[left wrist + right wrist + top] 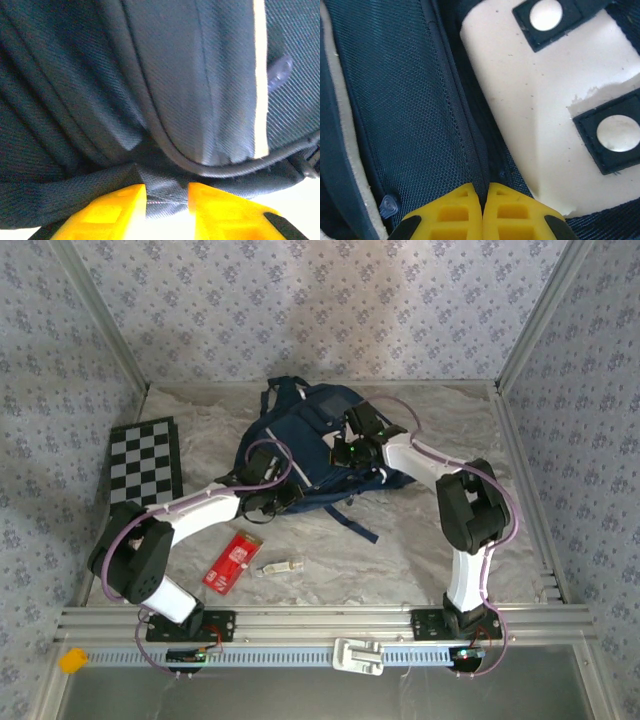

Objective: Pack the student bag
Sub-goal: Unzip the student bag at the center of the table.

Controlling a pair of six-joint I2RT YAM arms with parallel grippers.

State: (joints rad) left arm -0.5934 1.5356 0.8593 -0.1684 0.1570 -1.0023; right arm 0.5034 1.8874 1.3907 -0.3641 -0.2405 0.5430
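Observation:
The student bag (310, 435), a navy backpack, lies at the middle back of the table. My left gripper (288, 497) is at the bag's near left edge. In the left wrist view, the left gripper (167, 197) has its yellow fingers closed on a band of dark webbing (167, 190) below the bag's piped seam and pale stripe (260, 85). My right gripper (347, 452) is on top of the bag towards its right. In the right wrist view, the right gripper (482, 192) is shut, pinching the dark zip seam (465, 140) between the mesh panel and the white patch (530, 110).
A folded checkerboard (146, 462) lies at the left. A red packet (232, 561) and a small pale object (280, 566) rest on the crumpled white cover near the front. A loose bag strap (355, 520) trails forward. Aluminium rails border the table.

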